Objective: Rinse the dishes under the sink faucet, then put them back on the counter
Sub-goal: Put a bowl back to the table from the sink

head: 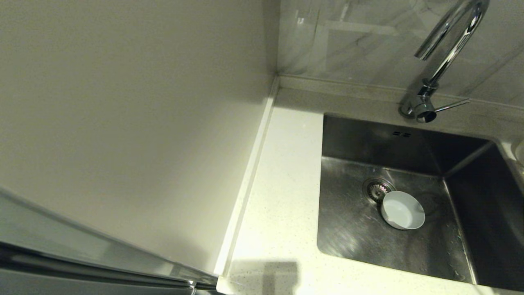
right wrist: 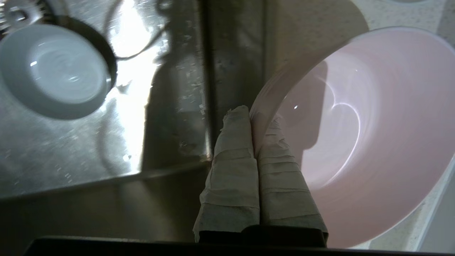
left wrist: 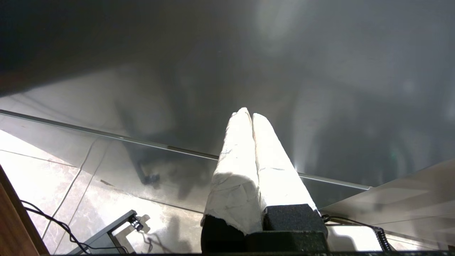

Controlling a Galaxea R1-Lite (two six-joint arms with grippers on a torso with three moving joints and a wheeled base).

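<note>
Right gripper (right wrist: 253, 119) pinches pink bowl (right wrist: 359, 135) rim beside sink (head: 352, 229); blue-grey bowl (head: 403, 210) by drain (head: 377, 189); left gripper (left wrist: 251, 115) closed, parked

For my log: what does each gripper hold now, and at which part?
The right gripper pinches the pink bowl by its rim. The left gripper is shut and holds nothing.

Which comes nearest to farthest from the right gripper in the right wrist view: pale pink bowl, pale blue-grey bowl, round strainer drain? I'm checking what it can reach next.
1. Pale pink bowl: its rim is clamped in the right gripper, over the counter edge.
2. Pale blue-grey bowl: on the steel sink floor.
3. Round strainer drain: just beyond that bowl.
</note>
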